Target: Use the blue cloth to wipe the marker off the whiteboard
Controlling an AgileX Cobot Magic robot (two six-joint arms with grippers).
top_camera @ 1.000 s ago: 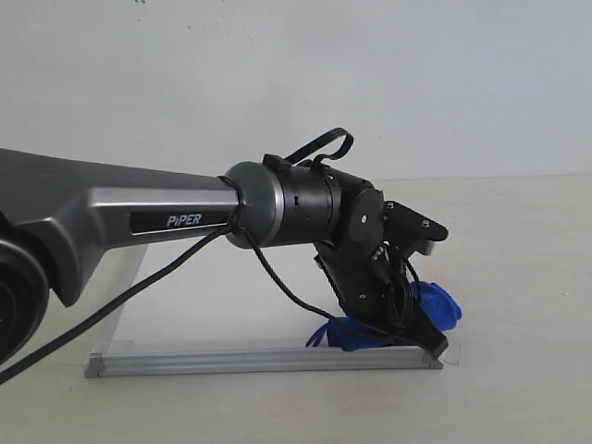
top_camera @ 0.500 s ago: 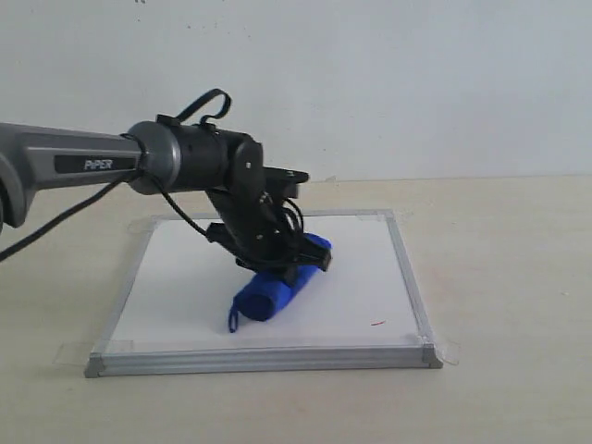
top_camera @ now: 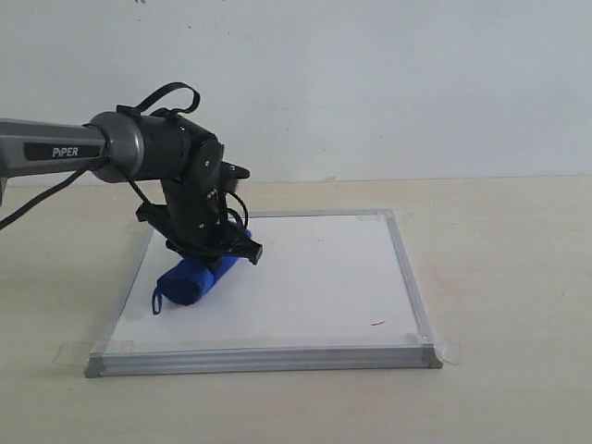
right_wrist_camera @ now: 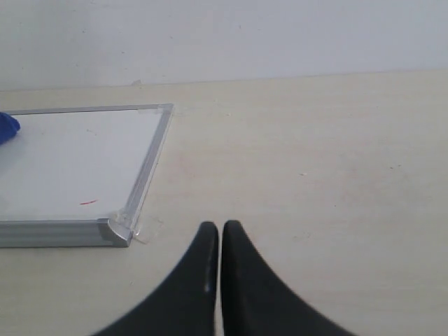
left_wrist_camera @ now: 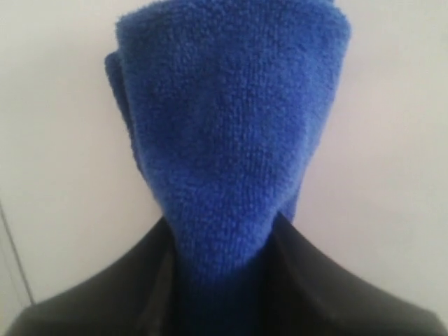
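Note:
The whiteboard (top_camera: 305,287) lies flat on the table, silvery frame all round. Only a tiny red marker dash (top_camera: 377,323) shows near its front right corner; the right wrist view catches the same marker dash (right_wrist_camera: 88,202). My left gripper (top_camera: 222,252) is shut on the blue cloth (top_camera: 192,277), a rolled fuzzy cylinder pressed on the board's left part, its loop hanging at the front end. In the left wrist view the blue cloth (left_wrist_camera: 224,140) fills the gap between the black fingers (left_wrist_camera: 119,294). My right gripper (right_wrist_camera: 220,234) hovers shut and empty over the table, off the whiteboard (right_wrist_camera: 77,157) corner.
Pale wooden table (top_camera: 509,277) surrounds the board, with a white wall behind. Clear tape tabs (top_camera: 450,351) stick out at the board's corners. The left arm's cable loops above its wrist.
The left gripper has dragged the blue cloth from the board's front right corner across to its left side. The red scribble is gone except one small dash.

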